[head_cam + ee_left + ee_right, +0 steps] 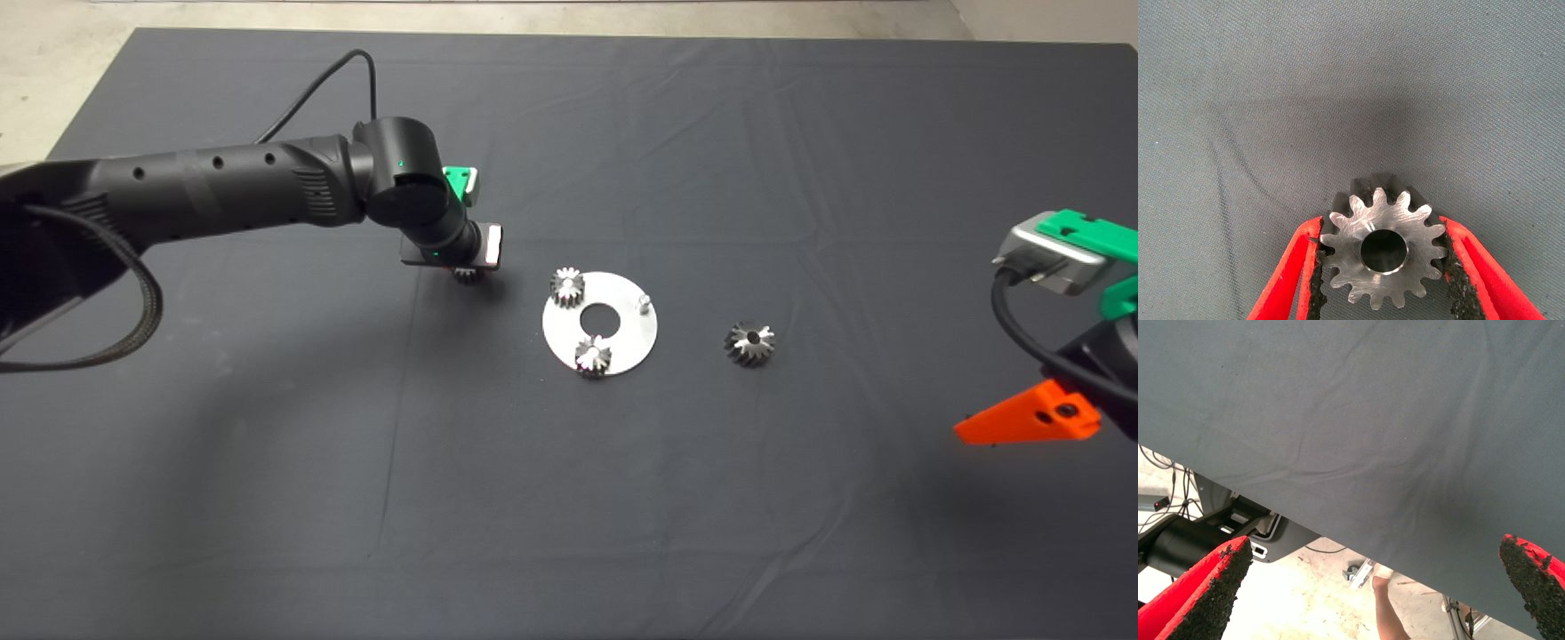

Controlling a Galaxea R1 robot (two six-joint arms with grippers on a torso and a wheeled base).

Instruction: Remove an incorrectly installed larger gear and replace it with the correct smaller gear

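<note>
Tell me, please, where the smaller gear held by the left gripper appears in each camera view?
Head view: the smaller gear peeks out beneath the left gripper, left of the round plate.
Left wrist view: smaller gear low centre, gripped between both red fingers.
Right wrist view: not in it; only mat and floor beyond.
Shared landmark: the dark mat, seen in all three.

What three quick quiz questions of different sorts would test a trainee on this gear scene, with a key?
1. True or false: the left gripper is shut on the small shiny steel spur gear.
2. How many gears sit on the round silver metal plate?
3. The dark, wider steel gear with slanted teeth lies: A on the plate, B on the dark mat, C in the right gripper.

Key: 1 true; 2 two; 3 B.
</note>
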